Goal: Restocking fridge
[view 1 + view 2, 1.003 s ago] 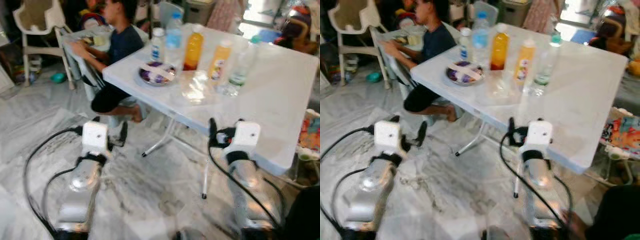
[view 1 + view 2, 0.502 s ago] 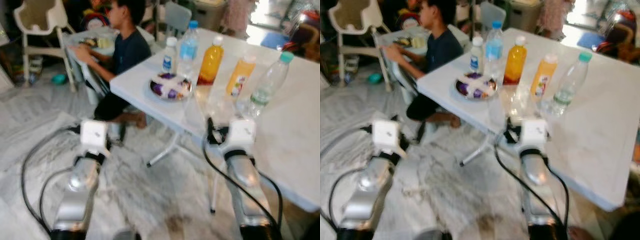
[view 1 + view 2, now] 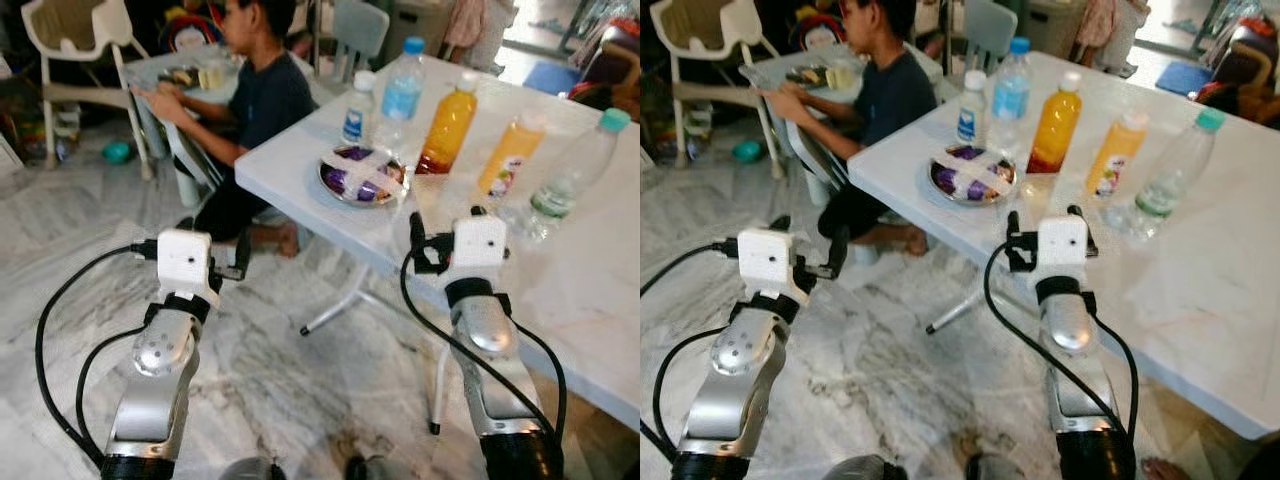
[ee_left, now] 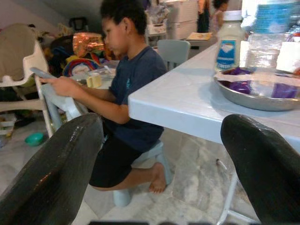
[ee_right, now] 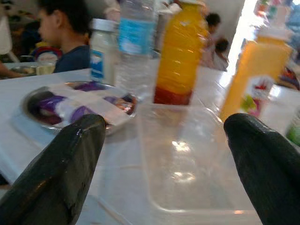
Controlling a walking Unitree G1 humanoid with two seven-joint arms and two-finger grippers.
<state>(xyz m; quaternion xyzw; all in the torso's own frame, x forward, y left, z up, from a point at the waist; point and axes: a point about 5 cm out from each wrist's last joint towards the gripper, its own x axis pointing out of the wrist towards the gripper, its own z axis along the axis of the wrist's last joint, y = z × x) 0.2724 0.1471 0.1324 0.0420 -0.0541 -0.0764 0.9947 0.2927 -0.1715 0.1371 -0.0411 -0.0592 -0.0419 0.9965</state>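
A white table (image 3: pixel 590 300) carries a metal plate (image 3: pixel 362 173) of purple wrapped items, a small white bottle (image 3: pixel 357 109), a blue-capped water bottle (image 3: pixel 401 87), an orange juice bottle (image 3: pixel 447 122), a yellow juice bottle (image 3: pixel 511 152), a green-capped clear bottle (image 3: pixel 572 171) and a clear plastic container (image 5: pixel 185 161). My right gripper (image 3: pixel 447 222) hovers open at the table's near edge. The container lies just beyond its fingertips (image 5: pixel 54 161). My left gripper (image 4: pixel 154 168) is open and empty over the floor, left of the table and above its top.
A person (image 3: pixel 255 105) sits on a low chair at a small table left of the white table, close to my left arm. A white high chair (image 3: pixel 75 50) stands at the far left. The folding table legs (image 3: pixel 350 305) stand on marble floor between my arms.
The view has shifted closer to the table. My right gripper now reaches the table's edge near the clear container. Both grippers stay open and empty.
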